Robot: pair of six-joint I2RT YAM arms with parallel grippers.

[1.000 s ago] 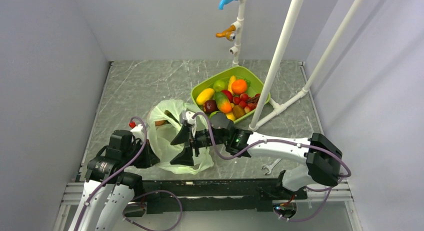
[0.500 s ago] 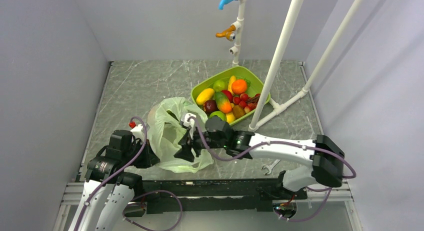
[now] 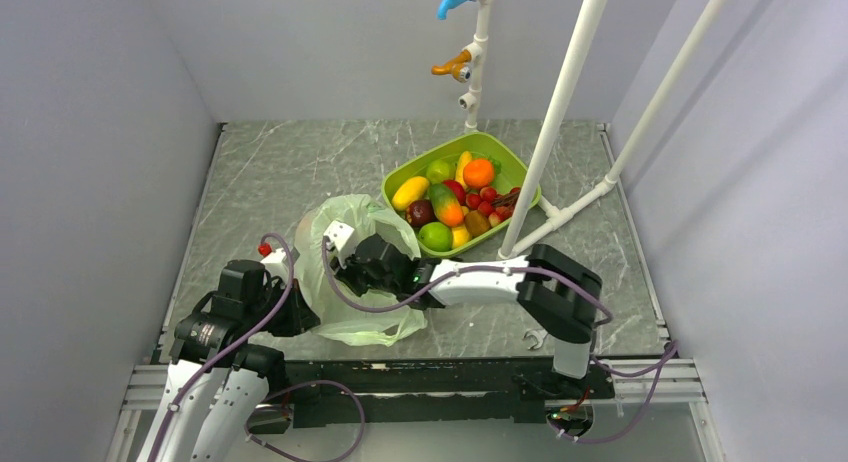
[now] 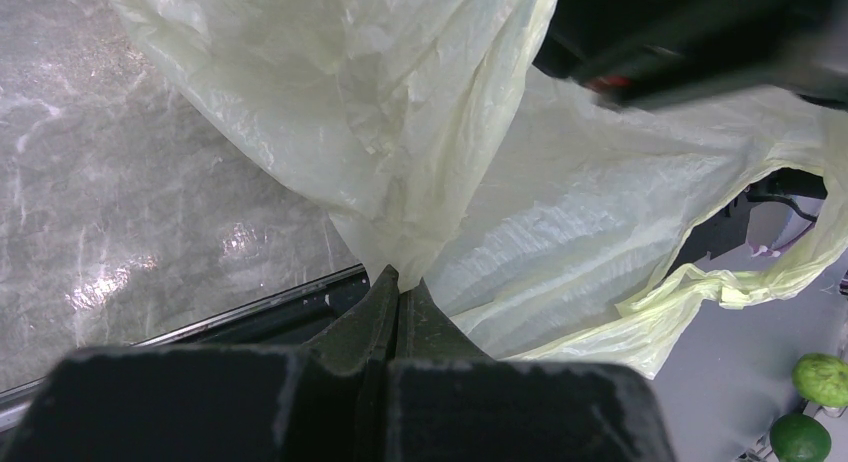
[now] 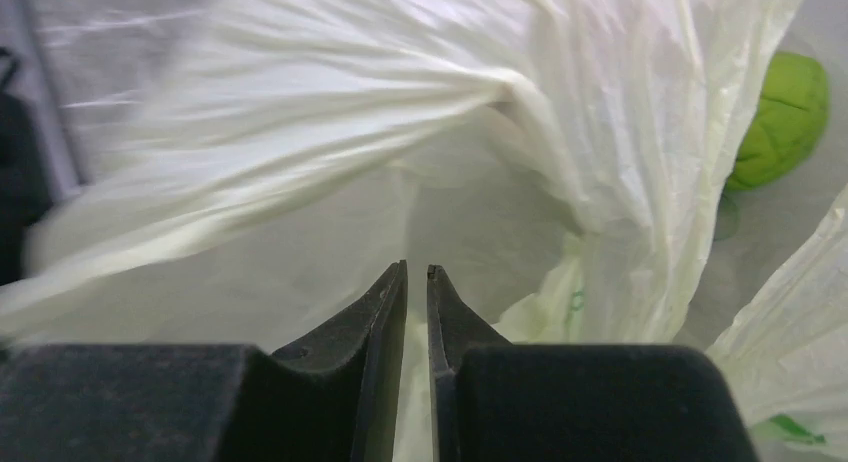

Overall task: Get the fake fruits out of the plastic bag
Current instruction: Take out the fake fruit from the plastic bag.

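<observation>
Pale-green plastic bag (image 3: 365,327) | left tool (image 4: 400,285) pinches its edge; right tool (image 5: 417,274) inside

From above, the plastic bag (image 3: 350,322) swallows the end of my right arm (image 3: 470,282) and veils its contents. In my right wrist view its film is blurred toward 9 o'clock; at 2 o'clock a fold half-covers a green fruit (image 5: 790,112).

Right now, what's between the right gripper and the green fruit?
Right wrist view: a fold of the plastic bag separates the right gripper from the green fruit.
</observation>
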